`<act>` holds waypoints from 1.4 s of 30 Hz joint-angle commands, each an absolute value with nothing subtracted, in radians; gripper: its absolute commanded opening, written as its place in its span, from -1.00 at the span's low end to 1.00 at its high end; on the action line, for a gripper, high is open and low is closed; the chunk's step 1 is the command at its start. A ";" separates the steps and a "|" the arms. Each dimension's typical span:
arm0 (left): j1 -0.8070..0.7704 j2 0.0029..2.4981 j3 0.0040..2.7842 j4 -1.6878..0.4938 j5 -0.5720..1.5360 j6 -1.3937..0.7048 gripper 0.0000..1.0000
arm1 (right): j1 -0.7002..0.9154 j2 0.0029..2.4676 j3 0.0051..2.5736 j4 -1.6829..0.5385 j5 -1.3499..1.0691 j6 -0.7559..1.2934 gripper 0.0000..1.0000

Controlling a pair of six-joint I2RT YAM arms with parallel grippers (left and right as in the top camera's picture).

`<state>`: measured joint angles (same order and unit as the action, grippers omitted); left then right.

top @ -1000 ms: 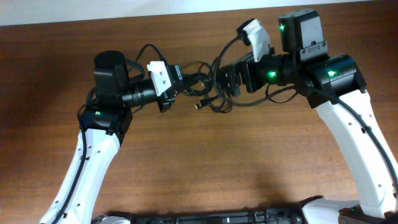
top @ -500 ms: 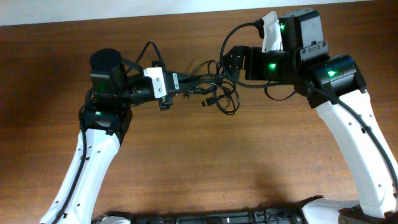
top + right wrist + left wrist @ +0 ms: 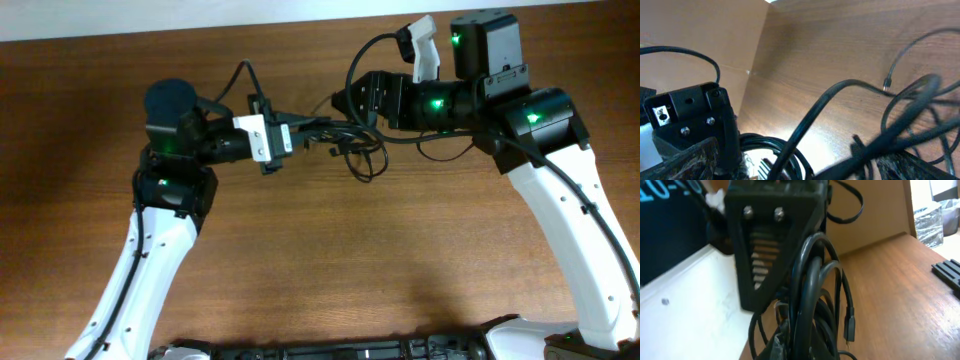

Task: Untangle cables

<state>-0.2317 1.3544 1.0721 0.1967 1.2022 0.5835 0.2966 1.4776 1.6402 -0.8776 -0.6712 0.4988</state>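
Wood-grain brown worktop [image 3: 330, 260], seen from above, with two white arms [image 3: 150, 260] reaching over it and a pale strip [image 3: 150, 20] along the edge beyond them; positions below are given from the left gripper [image 3: 283, 136]. Jaws of the left gripper are pressed together on the cables [image 3: 345, 140], a bunch of thin black cords that leaves the jaws as a tight, nearly straight bundle and runs off to the right of the left gripper. Further from the left gripper along that run the bundle loosens into a small tangle, from which one loop [image 3: 365, 165] sags toward the near side. A small plug [image 3: 331, 152] ends one cord just beyond the left gripper, slightly nearer the viewer than the main bundle; in the left wrist view a plug hangs tip-down beside the gathered cords, above the wood. The right gripper [image 3: 352, 100] faces the left gripper from the far end of the tangle, close to it, with its jaws spread wide. In the right wrist view several cords cross the gap between the right gripper's textured pads [image 3: 690, 160] without being pinched, and the left gripper's black finger shows beyond them. Whether those cords touch the pads cannot be told. The tangle hangs well above the worktop.
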 commanded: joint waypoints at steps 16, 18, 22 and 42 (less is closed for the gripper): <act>-0.295 1.342 1.081 0.235 1.168 0.599 -1.00 | 0.307 1.459 1.649 -0.867 -0.680 0.503 -0.92; -0.294 1.342 1.081 0.235 1.159 0.598 -1.00 | 0.307 1.459 1.649 -0.873 -0.618 0.503 -0.92; -0.294 1.342 1.081 0.231 1.159 0.585 -0.49 | 0.307 1.459 1.649 -0.894 -0.432 0.503 -0.92; -0.294 1.342 1.081 0.166 0.936 -0.133 0.98 | 0.310 1.459 1.644 -0.965 -0.143 0.320 -0.92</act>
